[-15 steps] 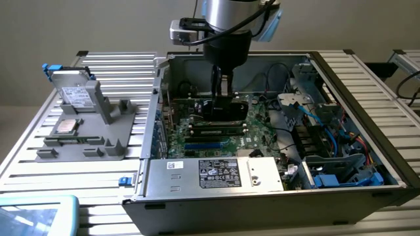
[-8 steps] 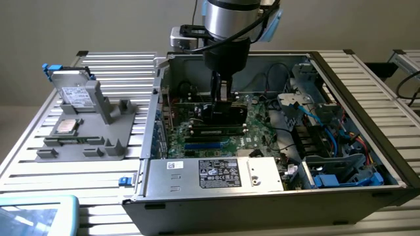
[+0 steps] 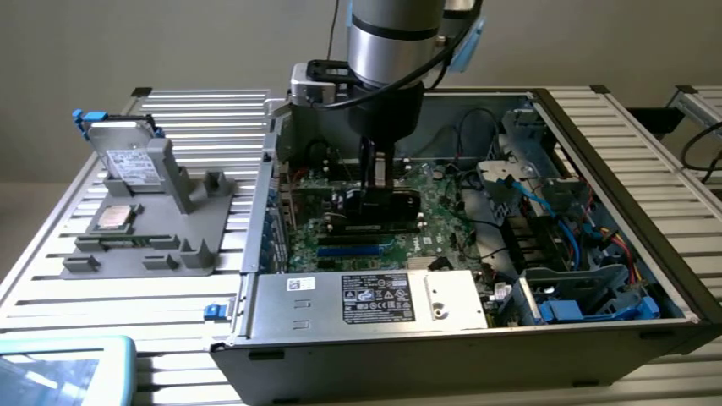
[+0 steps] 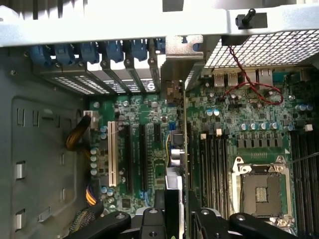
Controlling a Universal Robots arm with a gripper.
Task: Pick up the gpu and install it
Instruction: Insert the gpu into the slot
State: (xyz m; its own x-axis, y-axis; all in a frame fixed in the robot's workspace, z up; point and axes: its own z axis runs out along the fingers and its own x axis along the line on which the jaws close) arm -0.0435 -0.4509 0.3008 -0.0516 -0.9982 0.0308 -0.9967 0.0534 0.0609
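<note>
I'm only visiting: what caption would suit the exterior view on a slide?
Robot gripper holds the gpu on edge over the motherboard inside an open computer case.

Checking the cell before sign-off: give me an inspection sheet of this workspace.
Surface: slatted metal table carrying an open computer case.
Job's things: gpu upright on edge at the motherboard slots; whether it is seated cannot be told.
Clutter: grey holder with a silver drive and a CPU chip.
Grippers: gripper shut on the gpu, inside the case.
Cables: blue and black cables in the case.
Surroundings: plain wall.
</note>
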